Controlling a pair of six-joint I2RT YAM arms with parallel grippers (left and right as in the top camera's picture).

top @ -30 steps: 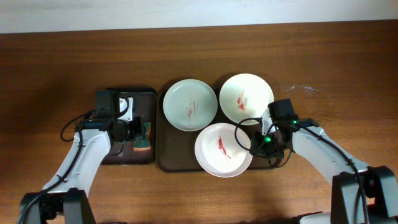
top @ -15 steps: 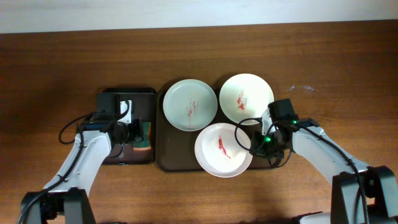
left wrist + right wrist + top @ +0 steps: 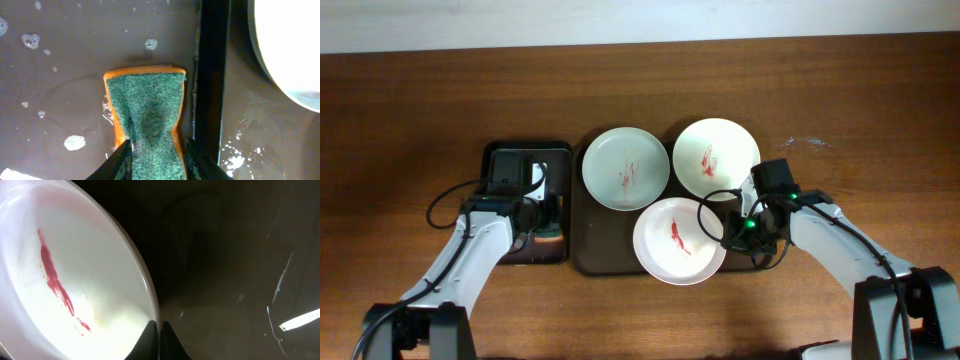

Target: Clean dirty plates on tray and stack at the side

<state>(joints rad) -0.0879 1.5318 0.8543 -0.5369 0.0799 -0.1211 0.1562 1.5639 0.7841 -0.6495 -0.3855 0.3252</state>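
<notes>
Three white plates with red smears lie on the dark brown tray [image 3: 588, 255]: one back left [image 3: 626, 168], one back right [image 3: 716, 158], one at the front [image 3: 677, 241]. My right gripper [image 3: 726, 232] is shut on the front plate's right rim [image 3: 150, 292], fingertips pinching the edge [image 3: 156, 326]. My left gripper [image 3: 154, 150] is closing on the green-orange sponge [image 3: 148, 107], which lies in the small black tray [image 3: 525, 160] next to its right wall. In the overhead view the left gripper [image 3: 542, 222] hides most of the sponge.
Soapy water and foam spots lie in the black tray [image 3: 75, 142]. Its black wall [image 3: 210, 75] separates it from the brown tray. A plate rim [image 3: 285, 55] shows at the upper right of the left wrist view. Bare wooden table [image 3: 420, 110] surrounds both trays.
My left arm has shifted only slightly over the black tray, the gripper staying at the sponge. The right arm and the plates have not moved.
</notes>
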